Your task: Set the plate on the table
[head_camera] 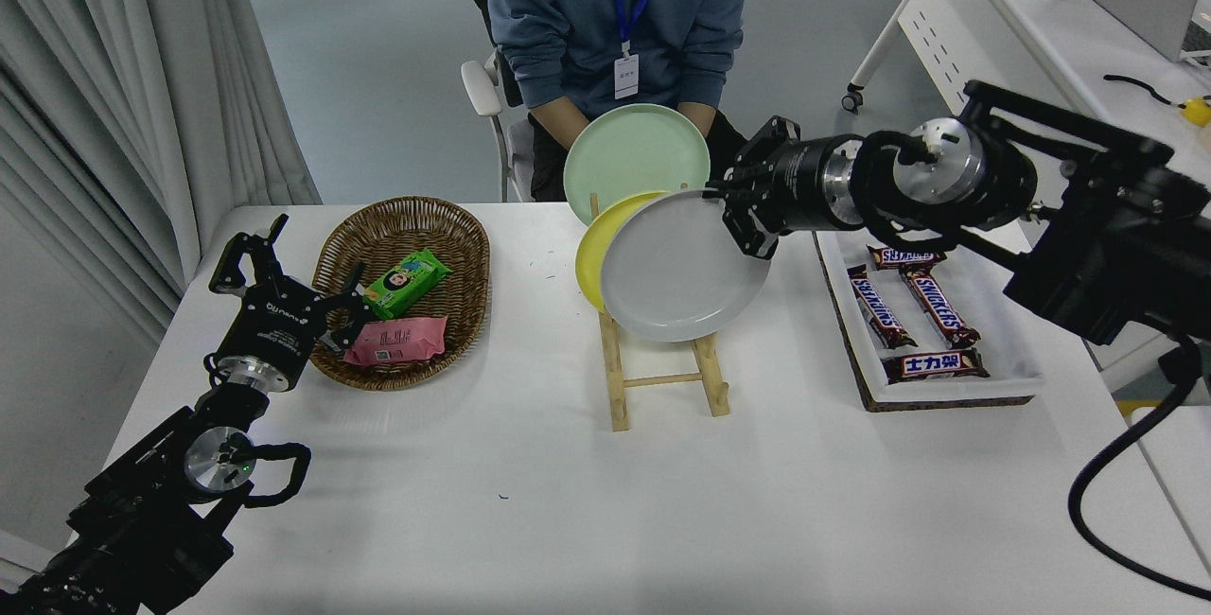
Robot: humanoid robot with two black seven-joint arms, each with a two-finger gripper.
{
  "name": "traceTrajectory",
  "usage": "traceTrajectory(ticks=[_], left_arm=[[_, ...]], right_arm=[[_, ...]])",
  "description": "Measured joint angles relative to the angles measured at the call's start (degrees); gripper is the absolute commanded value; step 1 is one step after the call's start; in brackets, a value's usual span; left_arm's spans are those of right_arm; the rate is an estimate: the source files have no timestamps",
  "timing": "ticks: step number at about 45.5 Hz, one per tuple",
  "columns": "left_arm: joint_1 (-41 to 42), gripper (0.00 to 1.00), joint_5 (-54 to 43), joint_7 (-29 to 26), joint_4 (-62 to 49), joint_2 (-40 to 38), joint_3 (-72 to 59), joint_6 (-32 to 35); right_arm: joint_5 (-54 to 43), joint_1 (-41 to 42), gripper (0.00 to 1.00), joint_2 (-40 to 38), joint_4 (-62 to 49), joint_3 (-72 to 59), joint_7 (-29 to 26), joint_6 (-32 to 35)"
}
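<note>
A: Round glossy pale grey plate (pixel 681 265)?
B: Pinched at its right rim by right gripper (pixel 743 218) jaws, lifted above wooden rack (pixel 662 378), mid matte white table (pixel 568 501), hiding most of the yellow plate (pixel 596 251).
A: Left gripper (pixel 284 289)?
B: Near the left edge, jaws spread.

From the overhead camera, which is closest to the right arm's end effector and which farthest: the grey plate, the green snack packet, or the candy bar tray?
1. The grey plate, held by its upper right rim in the right end effector.
2. The candy bar tray, just right of it.
3. The green snack packet, far left in the wicker basket.
</note>
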Motion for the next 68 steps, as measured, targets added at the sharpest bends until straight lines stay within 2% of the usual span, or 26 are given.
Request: traceTrajectory(ticks=[17,33,43,58,68], left_arm=[[0.0,1.00,0.0,0.0,0.0,0.0,0.0,0.0],[0.0,1.00,0.0,0.0,0.0,0.0,0.0,0.0],[0.0,1.00,0.0,0.0,0.0,0.0,0.0,0.0],[0.0,1.00,0.0,0.0,0.0,0.0,0.0,0.0],[0.0,1.00,0.0,0.0,0.0,0.0,0.0,0.0]], right_arm=[[4.7,9.1,0.00,-1.8,2.1,0.1,-0.5,-3.5],[13.7,12.3,0.00,2.3,3.0,-0.2,-0.7,-7.5],[18.3,7.4,0.00,6.5,3.0,0.0,-0.6,-10.2],[21.0,-6.3,0.00,12.1,2.9,3.0,-0.4,-15.5],[24.4,-11.7,0.00,14.4,2.1,3.6,0.3,-19.0]])
